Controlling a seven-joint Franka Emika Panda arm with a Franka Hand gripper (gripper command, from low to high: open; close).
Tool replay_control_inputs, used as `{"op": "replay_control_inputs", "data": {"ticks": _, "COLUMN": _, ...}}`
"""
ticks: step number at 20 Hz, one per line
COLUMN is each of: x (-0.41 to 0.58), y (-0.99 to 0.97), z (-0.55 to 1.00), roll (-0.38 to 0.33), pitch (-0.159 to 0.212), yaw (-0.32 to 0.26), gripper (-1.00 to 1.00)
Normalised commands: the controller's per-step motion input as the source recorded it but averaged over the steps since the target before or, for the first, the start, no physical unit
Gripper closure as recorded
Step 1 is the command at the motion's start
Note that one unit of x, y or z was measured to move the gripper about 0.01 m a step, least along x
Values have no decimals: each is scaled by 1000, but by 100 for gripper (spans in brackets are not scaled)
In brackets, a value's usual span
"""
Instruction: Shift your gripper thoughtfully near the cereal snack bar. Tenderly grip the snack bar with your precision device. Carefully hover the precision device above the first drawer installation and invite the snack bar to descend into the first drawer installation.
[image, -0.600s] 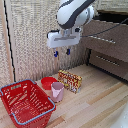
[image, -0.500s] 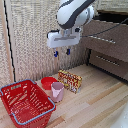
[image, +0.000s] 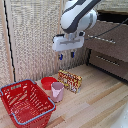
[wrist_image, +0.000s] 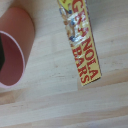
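Pale wooden flooring (image: 95, 107) carries everything. Taking the pink cup (image: 57, 91) as landmark: a red basket (image: 26, 104) sits to its exterior-view left, a red bowl (image: 48, 82) just behind it, and the cereal snack bar (image: 70, 80) stands on edge just to its right. Above, the gripper (image: 66, 55) hangs with fingers spread, holding nothing. Farther right, the first drawer installation (image: 107, 41) sits open.

Pink cup (wrist_image: 15, 52) and carton (wrist_image: 80, 42) cropped
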Motion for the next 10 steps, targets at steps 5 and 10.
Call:
{"op": "replay_control_inputs", "data": {"ticks": 5, "x": 0, "y": -43, "z": -239, "roll": -12, "pitch": 0, "yaw": 61, "gripper": -100}}
{"op": "replay_control_inputs", "data": {"ticks": 10, "x": 14, "y": -39, "z": -329, "roll": -21, "pitch": 0, "yaw": 68, "gripper": -100}}
